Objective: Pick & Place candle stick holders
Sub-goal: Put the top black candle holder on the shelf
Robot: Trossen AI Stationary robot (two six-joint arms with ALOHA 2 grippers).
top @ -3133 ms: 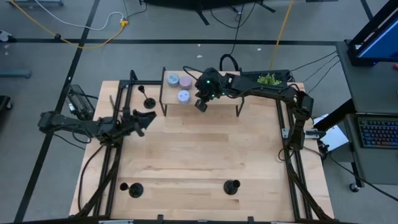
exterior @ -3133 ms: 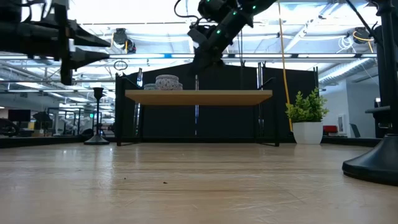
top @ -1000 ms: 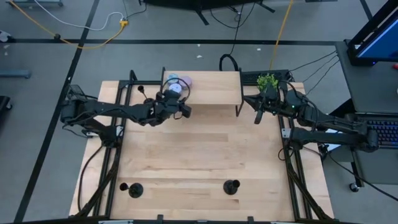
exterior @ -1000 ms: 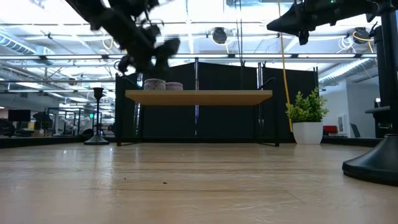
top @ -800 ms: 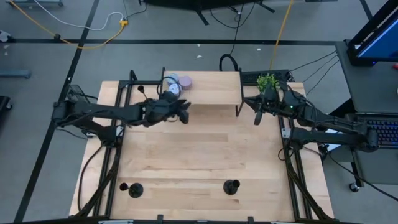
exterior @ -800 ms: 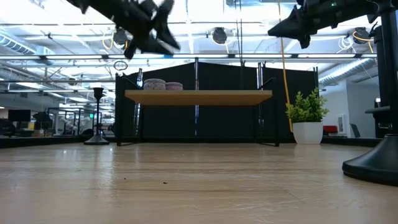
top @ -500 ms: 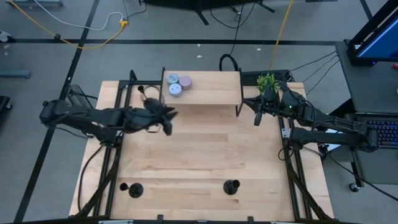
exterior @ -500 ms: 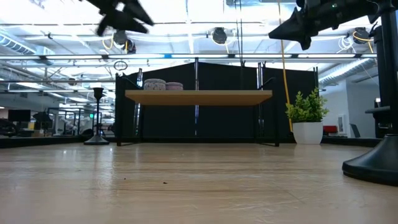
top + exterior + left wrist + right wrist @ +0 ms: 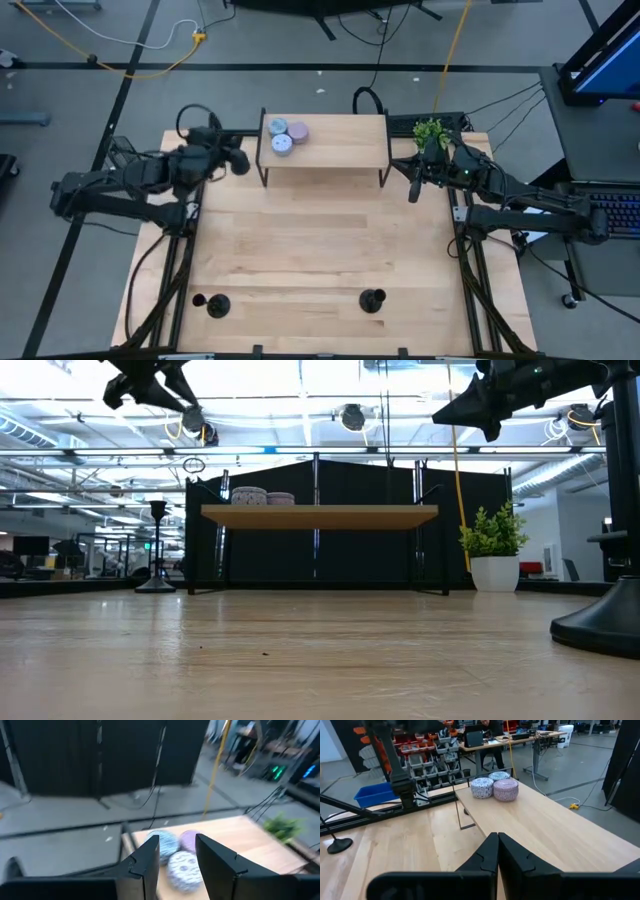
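Two black candle stick holders stand on their round bases near the table's near edge, one at the left (image 9: 212, 303) and one nearer the middle (image 9: 372, 299). A third (image 9: 157, 550) stands on its base at the far left beside the shelf, and shows in the right wrist view (image 9: 335, 843). In the high view my left arm covers it. My left gripper (image 9: 243, 160) is open and empty, high up left of the shelf, pointing at the tins (image 9: 177, 855). My right gripper (image 9: 412, 190) is shut and empty, high up right of the shelf (image 9: 497, 847).
A small wooden shelf (image 9: 340, 145) stands at the far middle, with three round tins (image 9: 285, 135) on its left end. A small potted plant (image 9: 430, 128) stands at the far right. Black frame rails run along the table's left and right sides.
My left gripper has drawn back from the tins on the shelf toward the table's left edge and has risen. The three tins stay on the shelf.
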